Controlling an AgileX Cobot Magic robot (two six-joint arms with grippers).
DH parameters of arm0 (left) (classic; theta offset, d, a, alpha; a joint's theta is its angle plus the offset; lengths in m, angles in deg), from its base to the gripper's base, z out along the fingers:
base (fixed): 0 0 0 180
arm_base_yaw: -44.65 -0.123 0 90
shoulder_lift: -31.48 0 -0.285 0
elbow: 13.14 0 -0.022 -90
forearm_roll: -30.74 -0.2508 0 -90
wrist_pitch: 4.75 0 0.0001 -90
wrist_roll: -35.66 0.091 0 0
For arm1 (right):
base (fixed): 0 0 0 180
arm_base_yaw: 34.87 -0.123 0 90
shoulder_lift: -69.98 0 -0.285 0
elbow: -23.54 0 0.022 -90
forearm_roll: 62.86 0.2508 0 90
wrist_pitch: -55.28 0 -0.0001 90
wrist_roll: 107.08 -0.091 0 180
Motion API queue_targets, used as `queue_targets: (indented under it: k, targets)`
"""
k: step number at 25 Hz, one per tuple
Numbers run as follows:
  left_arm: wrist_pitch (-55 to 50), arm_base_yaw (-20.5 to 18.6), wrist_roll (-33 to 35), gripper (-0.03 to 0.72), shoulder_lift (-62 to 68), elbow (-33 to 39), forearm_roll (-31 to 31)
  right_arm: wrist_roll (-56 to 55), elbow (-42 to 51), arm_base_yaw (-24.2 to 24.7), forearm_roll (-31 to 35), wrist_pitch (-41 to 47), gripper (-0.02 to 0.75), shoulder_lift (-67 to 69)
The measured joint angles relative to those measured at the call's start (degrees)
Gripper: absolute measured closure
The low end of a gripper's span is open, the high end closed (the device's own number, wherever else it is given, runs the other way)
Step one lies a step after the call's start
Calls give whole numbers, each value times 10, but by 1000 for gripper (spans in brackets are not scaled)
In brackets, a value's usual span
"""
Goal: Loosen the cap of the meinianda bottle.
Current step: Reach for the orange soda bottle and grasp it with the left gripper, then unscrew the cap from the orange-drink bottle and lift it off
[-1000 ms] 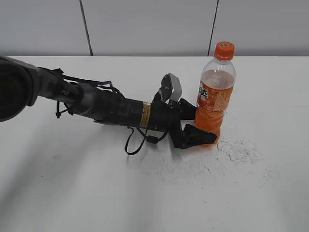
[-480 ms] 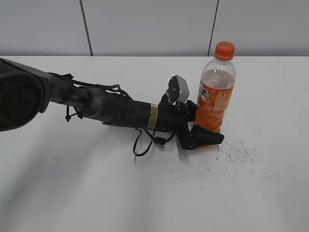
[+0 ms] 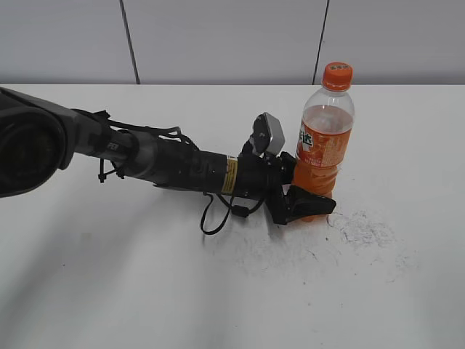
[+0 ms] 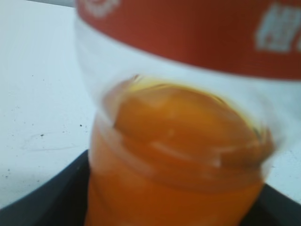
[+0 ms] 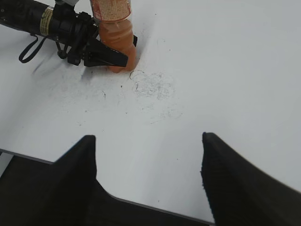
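In the exterior view the left tool (image 3: 311,195) has drawn in tighter on the meinianda bottle's (image 3: 322,142) ribbed lower body than half a second ago, clamping it upright on the tabletop (image 3: 218,291); the cap (image 3: 338,75) sits untouched on top. The left wrist view is filled by the blurred bottle (image 4: 178,155) between dark fingers (image 4: 51,197). In the right wrist view the right tool (image 5: 148,181) hangs spread wide, well apart, above scuff marks (image 5: 150,87).

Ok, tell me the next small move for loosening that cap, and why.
Probably bring the right tool up over the cap. The left tool already clamps the meinianda bottle low on its ribbed body, upright on the table, while the right tool sits open, well away, and the cap is untouched.
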Motion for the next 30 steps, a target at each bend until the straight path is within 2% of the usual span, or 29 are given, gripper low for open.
queue_targets:
  k: [6, 10, 13, 17, 20, 22, 30]
  targets:
    - [0, 0, 0, 132, 0, 0, 0, -1, 0, 0, 8, -9, 222, 0]
    - [1, 0, 0, 132, 0, 0, 0, -27, -5, 0, 16, -56, 222, 2]
    - [1, 0, 0, 132, 0, 0, -2, -65, -13, 0, 59, -144, 222, 59]
    - [3, 0, 0, 132, 0, -1, -9, -28, -20, 0, 172, -215, 222, 187]
    - [5, 0, 0, 132, 0, -3, -17, 58, -57, 0, 255, -219, 222, 289]
    - [12, 0, 0, 134, 0, -3, -23, 100, -92, 0, 285, -212, 222, 348]
    - [31, 0, -24, 134, 0, -3, -41, 141, -234, 0, 303, -134, 222, 542]
